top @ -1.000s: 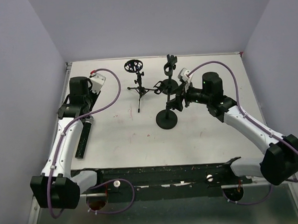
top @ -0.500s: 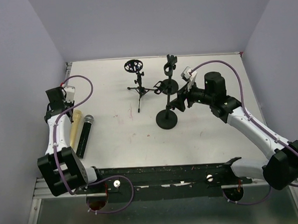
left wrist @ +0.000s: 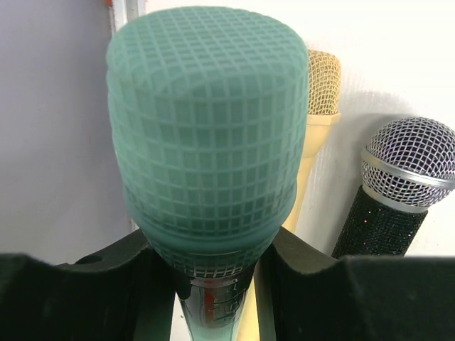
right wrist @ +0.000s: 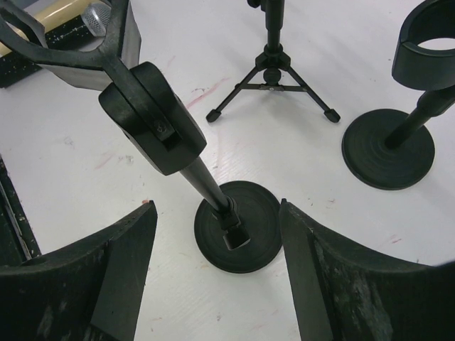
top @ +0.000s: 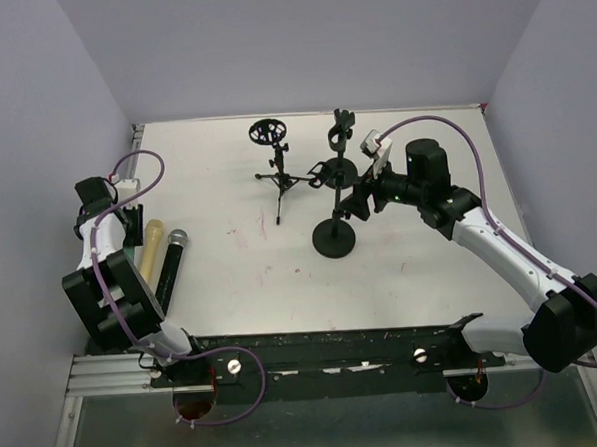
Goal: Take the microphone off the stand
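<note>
Above the white worktop, boxed in by pale lilac walls, the left gripper clamps a green microphone; the right gripper gapes near a black stand.

We see the left arm drawn back from over the table to its left edge, folded up near the wall. Its retreat has uncovered a cream microphone, lying just beside the black microphone at the left.
</note>
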Motion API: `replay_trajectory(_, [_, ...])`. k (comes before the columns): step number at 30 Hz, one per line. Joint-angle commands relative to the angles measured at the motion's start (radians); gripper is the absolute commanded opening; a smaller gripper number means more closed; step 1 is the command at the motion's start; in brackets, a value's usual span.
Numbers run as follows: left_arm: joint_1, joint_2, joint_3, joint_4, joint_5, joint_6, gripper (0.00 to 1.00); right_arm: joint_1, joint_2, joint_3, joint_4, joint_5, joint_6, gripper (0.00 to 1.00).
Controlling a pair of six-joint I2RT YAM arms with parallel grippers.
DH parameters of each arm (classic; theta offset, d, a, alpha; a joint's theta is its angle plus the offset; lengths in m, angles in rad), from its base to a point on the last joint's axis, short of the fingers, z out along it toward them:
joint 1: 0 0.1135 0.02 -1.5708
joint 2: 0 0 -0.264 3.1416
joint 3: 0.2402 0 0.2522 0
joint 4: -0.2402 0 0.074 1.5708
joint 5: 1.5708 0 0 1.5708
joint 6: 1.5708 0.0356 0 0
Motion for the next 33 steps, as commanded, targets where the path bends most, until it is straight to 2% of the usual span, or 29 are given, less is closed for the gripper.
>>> replay_trajectory(1, [0.012,0.033,-0.010,-0.005,0.062,0.033,0.18,0.004,0.013,0.036,-0.039,-0.020,0.010,0.77])
replay_trajectory(6, [0.017,0.079,0.003,-0.043,0.070,0.019,0.25,0.002,0.018,0.034,-0.032,-0.031,0.018,0.77])
replay_trajectory(16, [0.023,0.130,0.003,-0.044,0.061,0.010,0.33,0.002,0.019,0.019,0.000,-0.058,0.033,0.76])
replay_trajectory(23, [0.025,0.158,0.019,-0.065,0.077,-0.001,0.48,0.002,0.013,0.017,-0.007,-0.055,0.033,0.77])
replay_trajectory(33, [0.025,0.169,0.021,-0.079,0.081,-0.010,0.54,0.002,-0.002,0.004,-0.007,-0.054,0.033,0.77])
